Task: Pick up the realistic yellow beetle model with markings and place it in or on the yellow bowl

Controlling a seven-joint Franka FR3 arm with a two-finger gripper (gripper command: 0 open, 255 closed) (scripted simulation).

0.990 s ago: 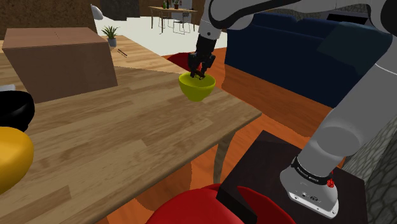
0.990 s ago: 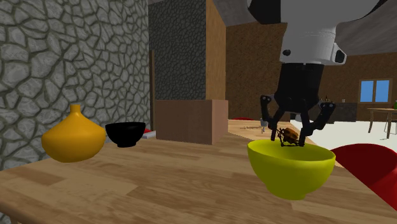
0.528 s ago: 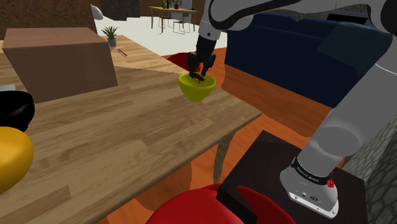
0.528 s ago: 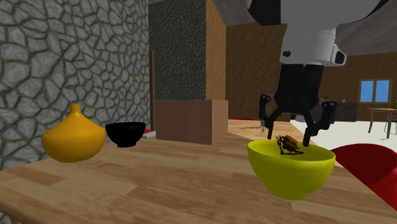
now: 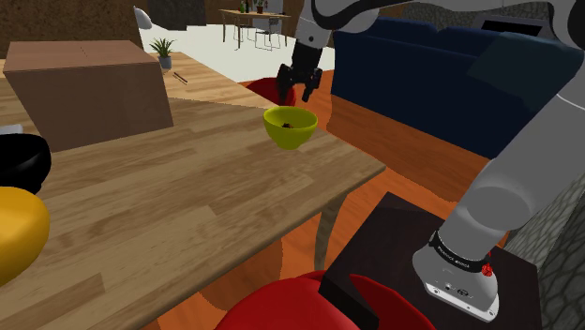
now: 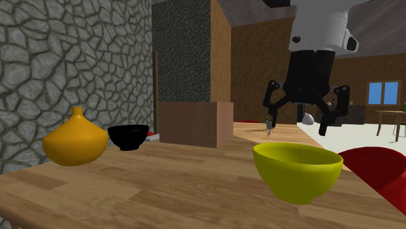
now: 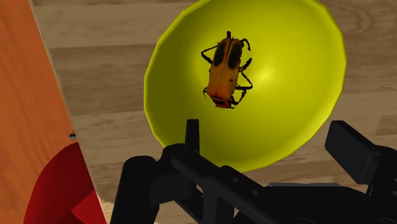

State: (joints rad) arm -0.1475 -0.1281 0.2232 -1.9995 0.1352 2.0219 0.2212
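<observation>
The gripper (image 7: pixel 267 137) hangs released and empty above the yellow bowl (image 7: pixel 299 83), its two black fingers spread wide. Half a second ago it was down at the rim with the beetle between them. It has since let go and lifted clear.

The beetle (image 7: pixel 226 71) now lies back-up on the bowl's inner wall, a little off the lowest spot. Its body is orange-yellow with dark patches and its legs are thin and black. Nothing touches it. By the look of it the placing is done, and what remains is only for the arm to draw away.

The bowl stands upright on the wooden counter (image 5: pixel 187 206), close to the edge that faces a blue sofa (image 5: pixel 441 75). A knock on the way out could nudge it toward that edge, though the space straight above it is open.

In the shoulder view a red chair (image 5: pixel 309 305) sits nearest, below the counter's front edge. Farther along the counter, well apart from the bowl, stand an orange-yellow vase (image 6: pixel 75 144), then a black bowl (image 6: pixel 128 136), then a brown box (image 6: pixel 194 123) against a stone wall (image 6: pixel 71 65). None of them lies in the arm's path.
</observation>
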